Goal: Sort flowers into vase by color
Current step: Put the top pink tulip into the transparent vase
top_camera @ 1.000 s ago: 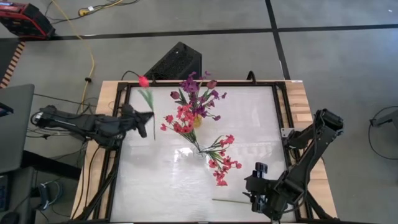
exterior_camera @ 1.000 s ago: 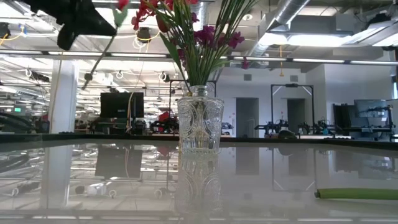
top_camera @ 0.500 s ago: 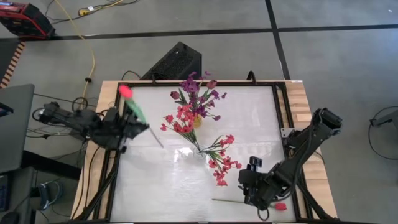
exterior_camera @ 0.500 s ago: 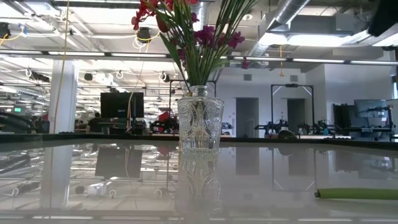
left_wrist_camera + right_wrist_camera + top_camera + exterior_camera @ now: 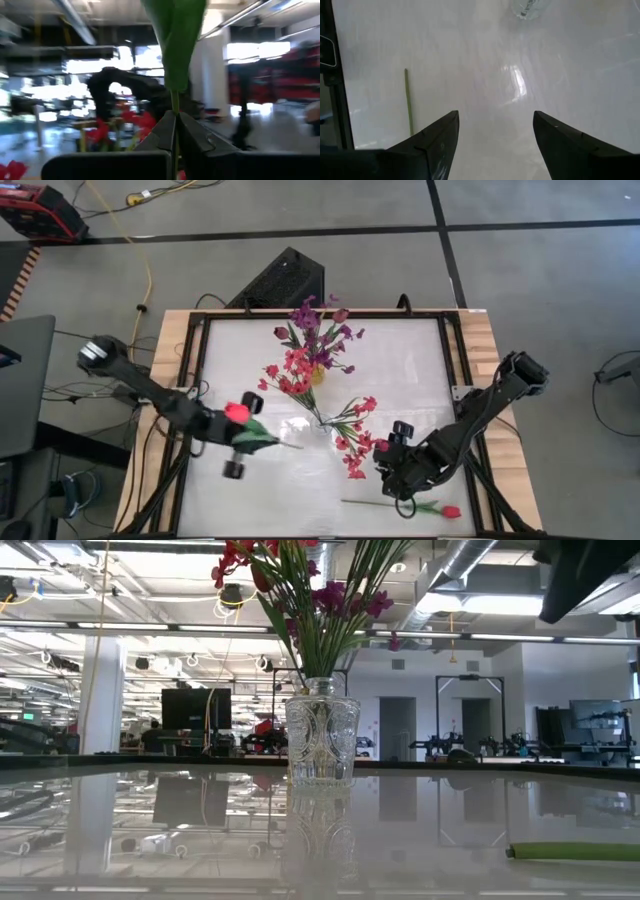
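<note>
My left gripper (image 5: 238, 434) hangs over the table's near left part, shut on a red tulip (image 5: 236, 412) whose leaf (image 5: 175, 40) rises past the fingers. My right gripper (image 5: 388, 472) stands open above the table's near right part, nothing between its fingers (image 5: 440, 137). Just nearer the front edge a second red tulip (image 5: 450, 511) lies flat on its thin stem (image 5: 408, 102). A clear glass vase (image 5: 322, 745) in mid-table holds red-pink sprays (image 5: 355, 442). Behind it stands a bunch of purple (image 5: 318, 320) and red blossoms (image 5: 290, 370). My left gripper pinches the tulip's green stem (image 5: 175, 122) between its two fingers, just below the leaf. The fingers lie across the stem. The flower is lifted clear of the table, and its bare stem end (image 5: 295, 446) points toward the glass vase.
A black frame (image 5: 190, 380) runs along the tabletop's left, far and right sides. Bare white surface (image 5: 260, 500) lies near the front edge, left of the lying tulip. A black box (image 5: 285, 280) and cables sit on the floor behind the table.
My left gripper has swung from the far left toward the near edge and rightward, turning as it went. The tulip came along, its blossom now over the table and its stem end pointing toward the vase. My right gripper has moved left, uncovering the lying tulip.
</note>
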Robot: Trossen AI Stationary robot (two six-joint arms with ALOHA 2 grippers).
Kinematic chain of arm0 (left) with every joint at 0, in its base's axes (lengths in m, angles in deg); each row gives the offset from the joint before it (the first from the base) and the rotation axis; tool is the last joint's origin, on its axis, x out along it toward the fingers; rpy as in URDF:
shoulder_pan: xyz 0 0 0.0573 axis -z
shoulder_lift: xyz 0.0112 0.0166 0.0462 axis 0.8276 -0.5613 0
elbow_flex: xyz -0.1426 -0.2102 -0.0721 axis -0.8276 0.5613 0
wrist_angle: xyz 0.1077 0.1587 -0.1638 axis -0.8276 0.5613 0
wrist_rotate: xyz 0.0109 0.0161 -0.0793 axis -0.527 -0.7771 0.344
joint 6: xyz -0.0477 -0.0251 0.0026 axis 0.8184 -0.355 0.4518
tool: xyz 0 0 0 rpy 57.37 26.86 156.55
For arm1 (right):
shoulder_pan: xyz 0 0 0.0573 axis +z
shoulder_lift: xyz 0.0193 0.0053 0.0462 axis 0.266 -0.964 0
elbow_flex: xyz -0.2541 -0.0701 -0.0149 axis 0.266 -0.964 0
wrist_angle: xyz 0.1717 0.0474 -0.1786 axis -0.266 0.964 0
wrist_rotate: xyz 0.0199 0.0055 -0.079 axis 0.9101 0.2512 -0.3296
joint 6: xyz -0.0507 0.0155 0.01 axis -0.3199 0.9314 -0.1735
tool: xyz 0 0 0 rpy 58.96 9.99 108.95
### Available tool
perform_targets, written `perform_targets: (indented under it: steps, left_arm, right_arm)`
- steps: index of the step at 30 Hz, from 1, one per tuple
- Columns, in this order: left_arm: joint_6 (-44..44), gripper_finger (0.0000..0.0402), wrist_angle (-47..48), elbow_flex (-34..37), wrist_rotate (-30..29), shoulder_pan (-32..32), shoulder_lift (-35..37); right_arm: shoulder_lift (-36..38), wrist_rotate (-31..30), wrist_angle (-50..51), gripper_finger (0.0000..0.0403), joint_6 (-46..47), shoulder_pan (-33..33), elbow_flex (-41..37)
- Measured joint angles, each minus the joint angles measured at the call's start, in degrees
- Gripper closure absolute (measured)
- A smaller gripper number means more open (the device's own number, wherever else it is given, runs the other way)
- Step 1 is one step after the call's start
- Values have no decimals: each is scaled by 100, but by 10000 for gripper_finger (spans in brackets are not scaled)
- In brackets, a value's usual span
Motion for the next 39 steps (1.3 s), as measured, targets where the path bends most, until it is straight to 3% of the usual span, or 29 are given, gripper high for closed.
perform_targets:
  steps: [3,8,16,39]
  left_arm:
    - [-544,401,-1074,0,-455,-79,-849]
    - [-608,401,-2114,0,-527,-489,-1712]
    - [-323,401,-2054,0,-546,-941,-2035]
    - [-171,401,-1348,0,-677,-1116,-2032]
  right_arm:
    - [2,0,-3,121,0,0,0]
    - [1,0,-3,121,2,9,0]
    - [1,-1,-6,121,-132,22,0]
    - [2,-2,-25,121,-278,24,0]
